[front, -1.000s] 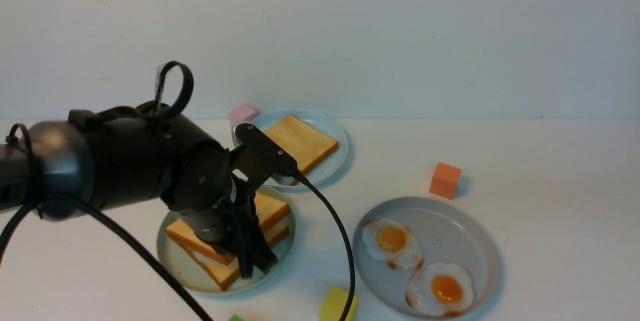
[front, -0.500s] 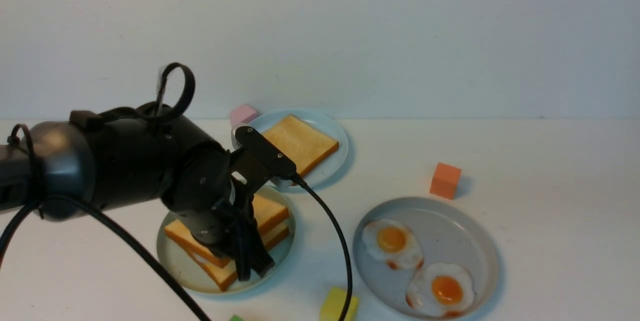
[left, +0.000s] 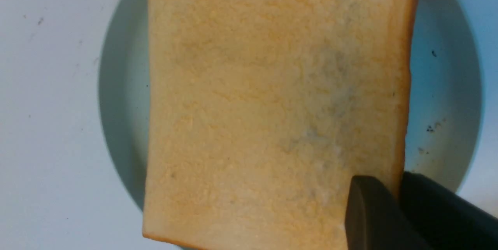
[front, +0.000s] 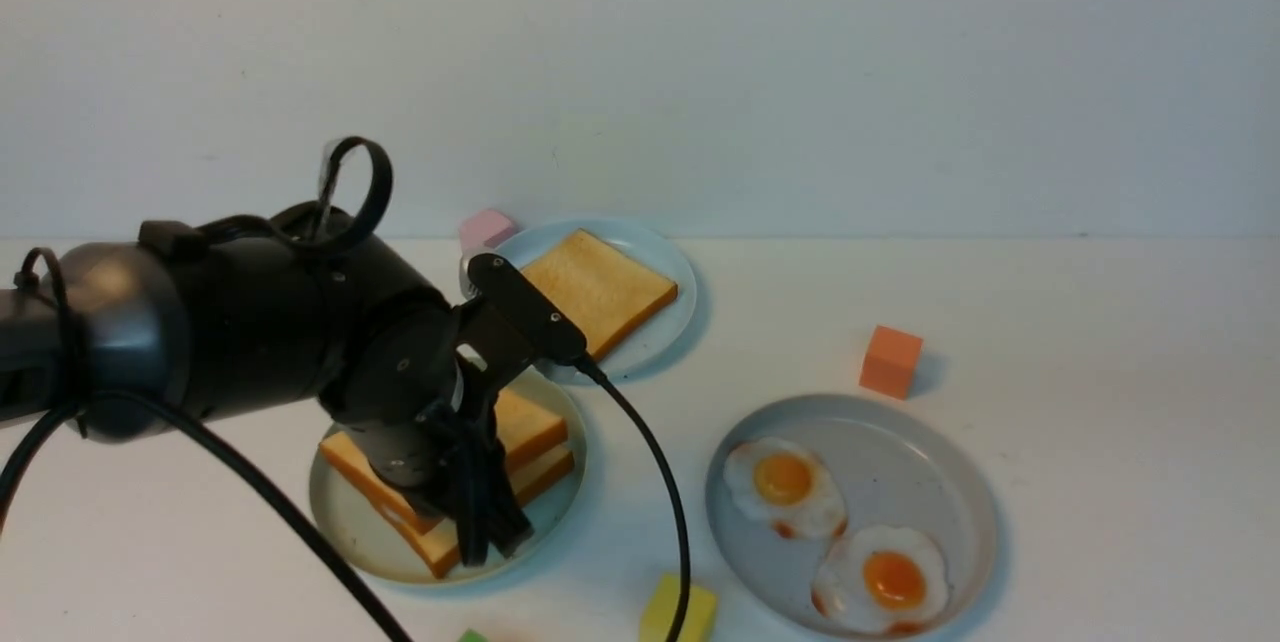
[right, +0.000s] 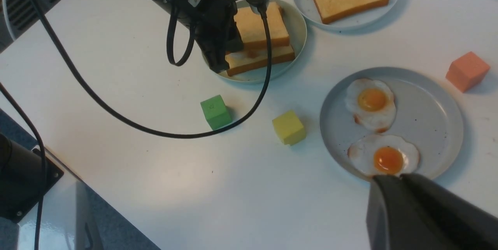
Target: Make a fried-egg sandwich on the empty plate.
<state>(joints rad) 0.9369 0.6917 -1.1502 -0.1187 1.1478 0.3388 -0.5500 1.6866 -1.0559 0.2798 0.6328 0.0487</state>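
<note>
Three thick square golden-brown toast slices (front: 530, 427): two stacked on the round mint-green plate (front: 345, 532), one on the light-blue plate (front: 660, 337). Two glossy fried eggs (front: 785, 484) on the speckled grey plate (front: 900, 452). Four cubes: orange cube (front: 890, 360), yellow cube (front: 680, 612), green cube (right: 215, 111), pink cube (front: 487, 225). Left gripper (front: 490, 542) fingers (left: 369, 219) straddle the top slice's corner, slightly apart; pinching or not, I cannot tell. Right gripper (right: 395, 178) fingers press together

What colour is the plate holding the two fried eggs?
Egg plate: grey, finely speckled; best in right wrist view.
</note>
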